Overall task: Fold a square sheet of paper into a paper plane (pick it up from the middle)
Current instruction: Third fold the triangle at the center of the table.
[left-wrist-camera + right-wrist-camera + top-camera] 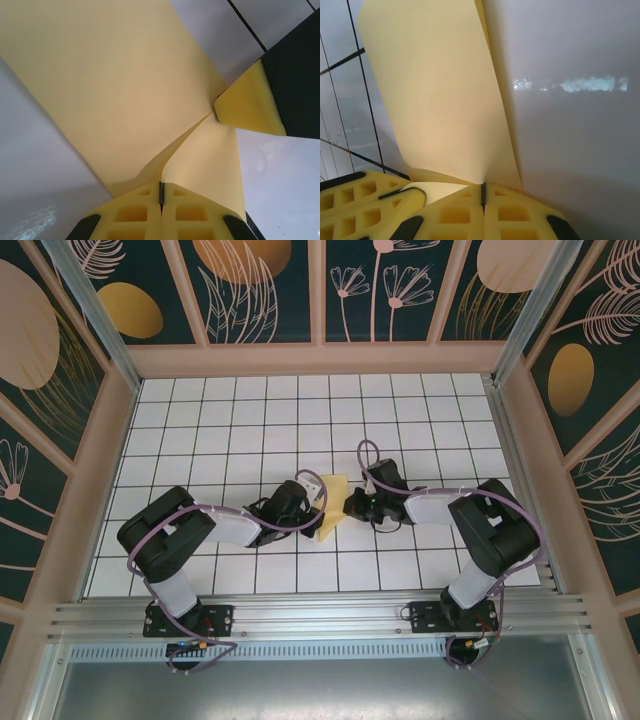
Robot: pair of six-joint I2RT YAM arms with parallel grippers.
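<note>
While the square sheet of paper (334,502) is being held creased, just toward 6 o'clock from the middle of the table (250,420), I'm judging it light, thin, floppy, quick to tear or crumple. My left gripper (161,196) is clamping it from 9 o'clock, and my right gripper (483,192) is pinching it from 3 o'clock. Safest hold: near the crease, gentle pull. Matte yellow paper; yellow lattice-cut fingers (145,225); glossy white gridded table.
</note>
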